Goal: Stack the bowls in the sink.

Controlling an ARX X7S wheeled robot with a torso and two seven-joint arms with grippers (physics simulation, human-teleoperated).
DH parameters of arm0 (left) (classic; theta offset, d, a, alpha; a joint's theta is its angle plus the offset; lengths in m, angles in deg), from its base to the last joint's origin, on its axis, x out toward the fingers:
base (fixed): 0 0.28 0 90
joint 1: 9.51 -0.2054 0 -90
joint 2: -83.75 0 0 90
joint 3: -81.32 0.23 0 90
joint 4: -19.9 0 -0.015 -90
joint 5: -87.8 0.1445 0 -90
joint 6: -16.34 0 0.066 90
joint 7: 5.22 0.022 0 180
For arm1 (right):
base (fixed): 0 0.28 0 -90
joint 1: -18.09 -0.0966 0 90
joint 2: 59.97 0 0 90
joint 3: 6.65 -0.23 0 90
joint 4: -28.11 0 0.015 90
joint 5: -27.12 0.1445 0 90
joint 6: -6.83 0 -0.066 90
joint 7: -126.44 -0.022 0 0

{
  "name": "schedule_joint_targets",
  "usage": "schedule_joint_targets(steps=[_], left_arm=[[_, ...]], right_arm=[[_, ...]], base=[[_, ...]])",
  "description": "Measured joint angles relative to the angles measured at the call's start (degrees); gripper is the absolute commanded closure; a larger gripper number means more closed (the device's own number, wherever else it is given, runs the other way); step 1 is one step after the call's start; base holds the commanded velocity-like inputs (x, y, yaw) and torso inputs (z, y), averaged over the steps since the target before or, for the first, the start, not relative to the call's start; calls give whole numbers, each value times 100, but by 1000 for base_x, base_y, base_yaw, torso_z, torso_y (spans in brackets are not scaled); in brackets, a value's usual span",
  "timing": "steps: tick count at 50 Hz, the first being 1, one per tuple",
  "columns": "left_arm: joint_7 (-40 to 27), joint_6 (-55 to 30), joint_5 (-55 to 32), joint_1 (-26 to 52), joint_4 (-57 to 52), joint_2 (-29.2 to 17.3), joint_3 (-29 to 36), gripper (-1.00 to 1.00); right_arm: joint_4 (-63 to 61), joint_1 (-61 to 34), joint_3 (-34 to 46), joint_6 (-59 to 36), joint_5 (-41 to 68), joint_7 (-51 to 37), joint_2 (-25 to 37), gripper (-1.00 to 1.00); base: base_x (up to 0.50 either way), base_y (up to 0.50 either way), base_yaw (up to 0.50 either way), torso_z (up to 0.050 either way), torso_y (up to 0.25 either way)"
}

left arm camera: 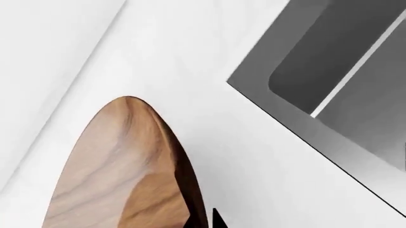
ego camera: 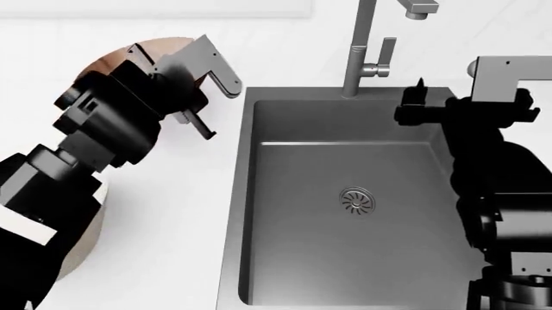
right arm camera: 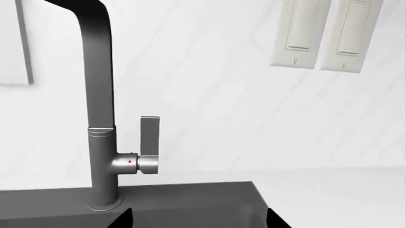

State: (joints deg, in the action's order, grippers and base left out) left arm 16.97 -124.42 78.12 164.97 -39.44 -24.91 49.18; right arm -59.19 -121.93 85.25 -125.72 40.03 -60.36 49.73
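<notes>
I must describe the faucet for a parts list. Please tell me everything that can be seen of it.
The faucet is a tall column of brushed steel-grey metal, upright on the back rim of the sink. Its top bends into a squared spout reaching forward over the basin. A flat lever handle stands upright on a short side stub carrying a small red dot. A round flange sits at the base. Nothing touches it.

Brown wood-grain bowl (left arm camera: 120, 166); dark grey sink (ego camera: 345, 213); steel faucet (right arm camera: 98, 109); white marbled counter (ego camera: 181, 213); cream switches (right arm camera: 301, 33).
</notes>
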Motion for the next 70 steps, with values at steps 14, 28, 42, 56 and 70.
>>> schedule_joint_targets(steps=[14,28,42,56,70], left_arm=[[195,97,132,-73,-1190,-282,420,100],[391,659,207,0,-1411,107,716,100],[588,1132,174,29,-1389,793,949,100],[715,1364,84,-108,-1524,1249,1153,100],[745,1781,-105,-352,-1287,1634,1407,100]], right_arm=[[-350,-24,-218,-284,102,-62,189,-100],[-961,151,-702,-740,247,-134,593,-100],[-1505,401,-1175,-1114,408,-167,893,-100],[-1751,526,-1431,-1271,503,-187,1005,-100],[-1889,636,-1588,-1354,562,-190,1080,-100]], base=[[0,0,0,0,0],[0,0,0,0,0],[0,0,0,0,0],[0,0,0,0,0],[0,0,0,0,0]])
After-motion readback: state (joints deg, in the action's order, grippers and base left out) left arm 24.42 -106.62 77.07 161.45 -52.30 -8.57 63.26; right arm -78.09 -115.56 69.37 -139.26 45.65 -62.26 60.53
